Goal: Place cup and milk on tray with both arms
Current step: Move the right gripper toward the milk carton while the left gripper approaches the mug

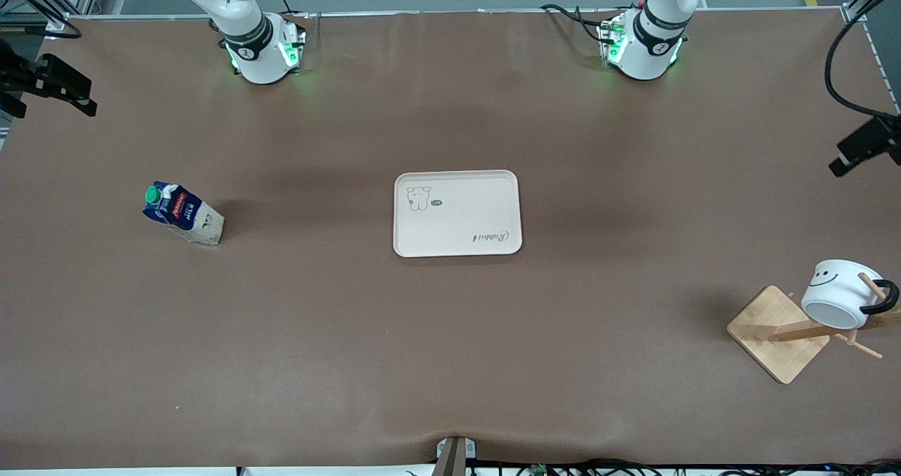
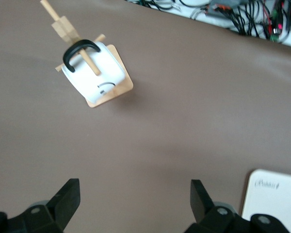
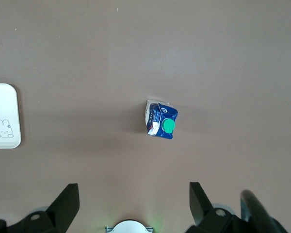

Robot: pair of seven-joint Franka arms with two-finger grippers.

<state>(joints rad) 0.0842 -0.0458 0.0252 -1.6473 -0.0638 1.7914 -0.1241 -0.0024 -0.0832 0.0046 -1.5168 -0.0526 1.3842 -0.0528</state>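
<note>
The white cup point(image 1: 841, 293) with a black handle and smiley face hangs on a peg of a wooden rack near the left arm's end of the table; it also shows in the left wrist view point(image 2: 94, 73). The dark blue milk point(image 1: 181, 213) with its green cap stands toward the right arm's end; it shows in the right wrist view point(image 3: 160, 120) too. The cream tray point(image 1: 457, 213) lies at mid-table, bare; its edge shows in both wrist views point(image 2: 274, 201) point(image 3: 4, 115). My left gripper point(image 2: 135, 200) and right gripper point(image 3: 134, 201) are open, empty, high above the table, at the edges of the front view.
The wooden rack point(image 1: 778, 332) has a square base and slanted pegs, near the table's front edge. Both arm bases point(image 1: 257, 46) point(image 1: 644, 43) stand along the table's back edge. My black grippers point(image 1: 49, 82) point(image 1: 866, 145) stick in at both ends.
</note>
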